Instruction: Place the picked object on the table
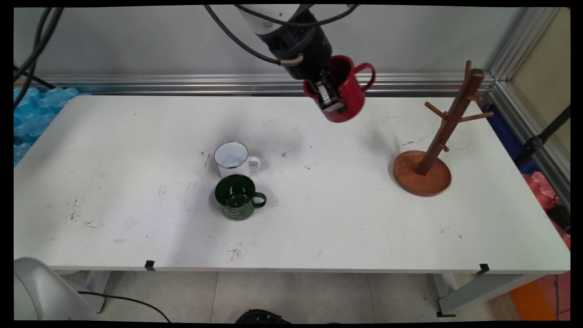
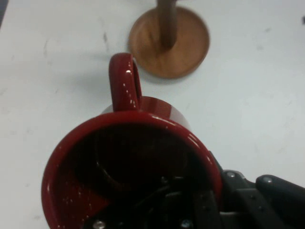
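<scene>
The black two-finger gripper (image 1: 334, 102) is clamped on the rim of a glossy red ceramic mug (image 1: 348, 98), held tilted in the air above the white table (image 1: 136, 218), handle toward the bare wooden mug tree (image 1: 437, 136); a white mug (image 1: 234, 159) and a green mug (image 1: 239, 197) stand on the table.

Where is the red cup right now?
In the main view the red mug hangs tilted above the table's far side, clamped at its rim by the gripper, left of the wooden mug tree.
</scene>
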Tool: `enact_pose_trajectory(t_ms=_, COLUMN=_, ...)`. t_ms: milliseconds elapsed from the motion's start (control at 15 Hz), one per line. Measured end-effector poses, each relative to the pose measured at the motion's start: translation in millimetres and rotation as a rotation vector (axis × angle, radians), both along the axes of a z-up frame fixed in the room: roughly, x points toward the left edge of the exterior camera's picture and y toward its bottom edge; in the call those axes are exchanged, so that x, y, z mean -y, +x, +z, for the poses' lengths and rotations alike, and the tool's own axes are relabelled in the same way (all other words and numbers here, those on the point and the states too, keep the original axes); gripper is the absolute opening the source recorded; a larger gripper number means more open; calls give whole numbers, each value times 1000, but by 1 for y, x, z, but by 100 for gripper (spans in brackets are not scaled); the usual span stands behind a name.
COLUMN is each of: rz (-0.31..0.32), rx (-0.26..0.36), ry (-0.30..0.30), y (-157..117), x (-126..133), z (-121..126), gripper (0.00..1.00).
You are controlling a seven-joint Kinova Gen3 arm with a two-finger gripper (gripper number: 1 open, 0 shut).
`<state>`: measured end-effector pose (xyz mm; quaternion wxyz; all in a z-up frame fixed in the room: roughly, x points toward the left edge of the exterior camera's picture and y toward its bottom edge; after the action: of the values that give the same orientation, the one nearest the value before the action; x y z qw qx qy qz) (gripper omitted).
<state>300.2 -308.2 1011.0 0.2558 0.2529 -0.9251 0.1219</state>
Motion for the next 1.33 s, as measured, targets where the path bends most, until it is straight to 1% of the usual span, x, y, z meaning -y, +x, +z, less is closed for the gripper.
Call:
enact_pose_trajectory(t_ms=133, rz=8, rx=41, ry=-1, y=5, x=4, z=-1, gripper=0)
enact_pose_trajectory(t_ms=333, rz=17, rx=119, ry=-7, y=12, x=13, z=-6, gripper=0)
enact_pose_trajectory(t_ms=800, rz=18, rx=239, ry=-13, y=21, x=33, z=-22, gripper=0)
enact_pose_trajectory(t_ms=1000, rz=12, rx=286, ry=-10, y=26, x=43, z=-33, gripper=0)
enact_pose_trajectory(t_ms=1133, rz=4, rx=321, ry=-1, y=30, x=52, z=-45, gripper=0)
enact_pose_trajectory(t_ms=1333, rz=-8, rx=354, ry=15, y=36, x=61, z=-61, gripper=0)
